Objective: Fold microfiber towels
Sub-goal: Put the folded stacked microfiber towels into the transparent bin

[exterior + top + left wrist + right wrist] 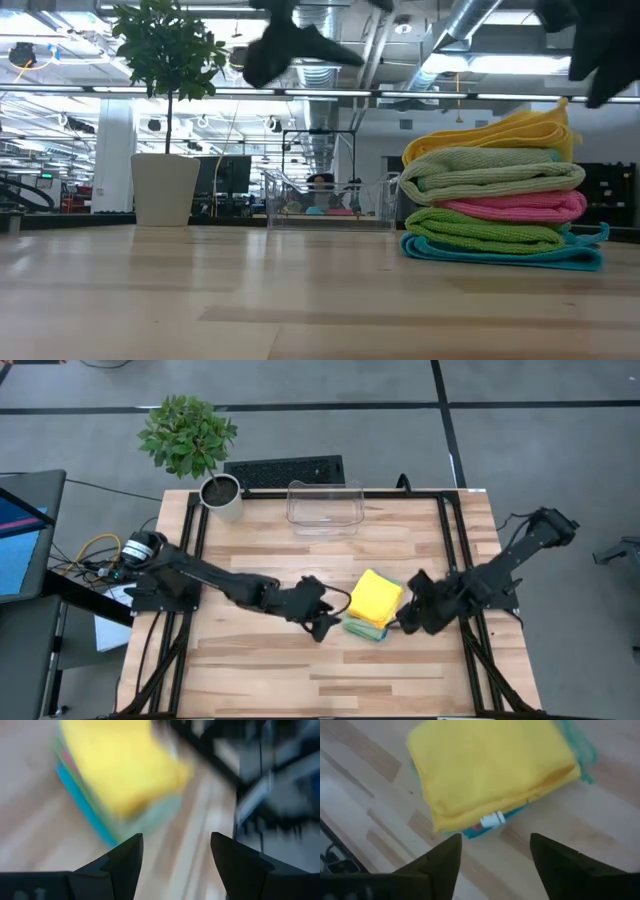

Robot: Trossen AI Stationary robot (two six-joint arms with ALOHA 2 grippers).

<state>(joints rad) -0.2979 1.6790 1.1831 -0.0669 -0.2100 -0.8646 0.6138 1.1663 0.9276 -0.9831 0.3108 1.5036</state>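
Observation:
The microfiber towels lie folded in one stack on the wooden table, right of centre. The yellow towel is on top, then pale sage, pink, bright green, and blue at the bottom, resting on the table. My left gripper hovers open just left of the stack, the stack showing blurred ahead of its fingers. My right gripper hovers open just right of it, above the table, looking down on the yellow towel. Neither touches a towel.
A clear plastic bin stands at the table's far edge, centre. A potted plant stands at the far left corner. A black keyboard lies beyond the far edge. Bare wood lies along the table's near side.

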